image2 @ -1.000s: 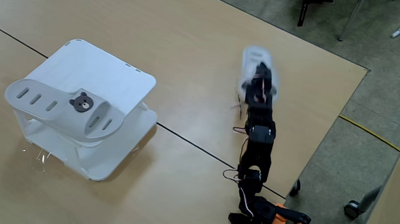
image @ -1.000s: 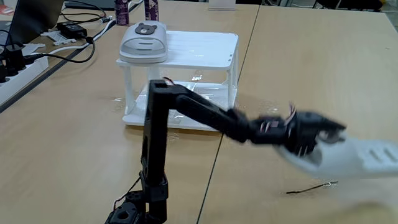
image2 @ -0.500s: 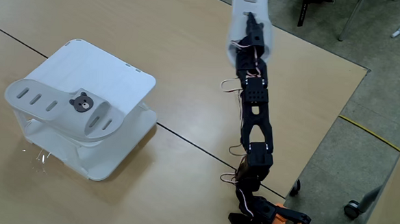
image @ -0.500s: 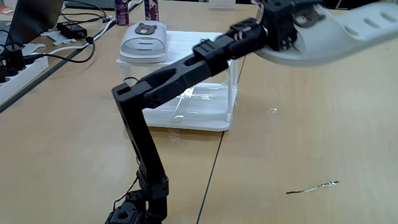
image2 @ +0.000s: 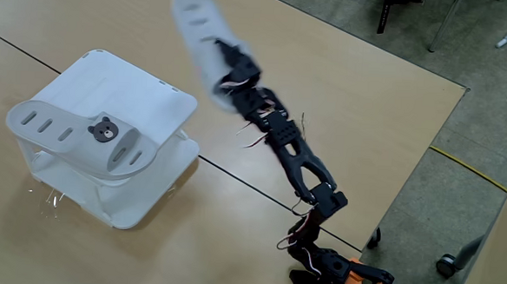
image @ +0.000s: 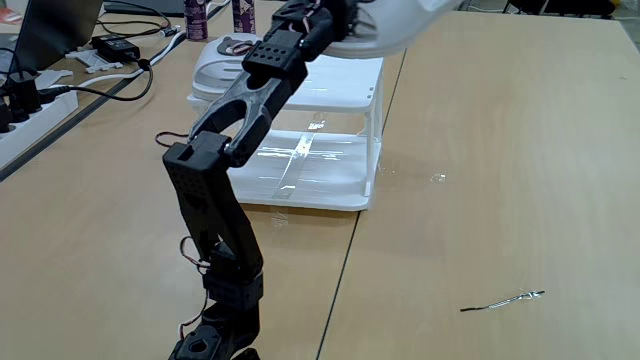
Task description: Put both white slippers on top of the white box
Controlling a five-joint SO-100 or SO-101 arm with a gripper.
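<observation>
Arm stretched high, one slipper carried in the air beside the white box [image2: 151, 110].

The gripper [image2: 225, 64] is clamped on a white slipper [image2: 196, 35], blurred, held up just right of the box's top in a fixed view; how wide the fingers stand cannot be told. From there the black arm [image2: 292, 157] runs down in a long slant to its base at the table edge. A fixed view shows the other slipper [image2: 78, 133] lying flat on the box top, bear badge up; a fixed view from behind the arm shows the carried slipper [image: 395, 22] cut off by the top edge, above the box [image: 345, 80].
</observation>
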